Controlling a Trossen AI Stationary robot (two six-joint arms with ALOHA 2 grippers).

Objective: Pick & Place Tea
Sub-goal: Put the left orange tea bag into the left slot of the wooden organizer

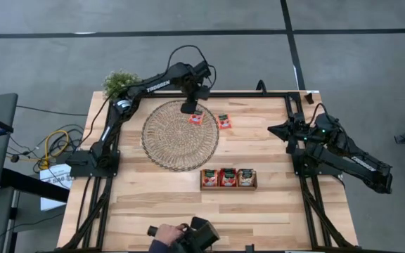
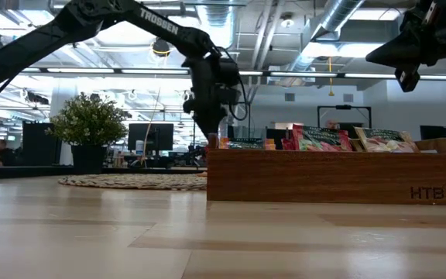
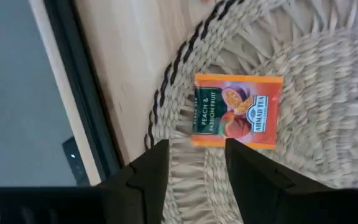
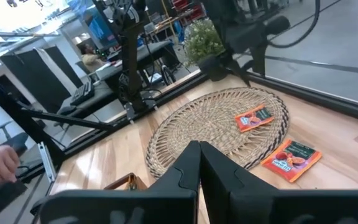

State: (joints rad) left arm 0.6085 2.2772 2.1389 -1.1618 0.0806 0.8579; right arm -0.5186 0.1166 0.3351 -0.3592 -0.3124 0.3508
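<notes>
One orange-red tea sachet (image 3: 238, 111) lies flat on the round woven mat (image 1: 178, 137), near its far right rim. My left gripper (image 3: 196, 146) hangs just above that rim, pointing steeply down. It is open, with nothing between its fingers, and the sachet lies just beyond the fingertips. A second sachet (image 1: 224, 121) lies on the bare table right of the mat. More sachets stand in the brown three-part wooden tray (image 1: 228, 187). My right gripper (image 4: 199, 146) is shut and raised at the table's right side, far from the tea.
A small potted plant (image 1: 120, 82) stands at the far left corner. A black frame rail (image 1: 259, 93) runs along the far edge. A person's hand with a dark device (image 1: 181, 237) shows at the near edge. Bare wood lies between the mat and the tray.
</notes>
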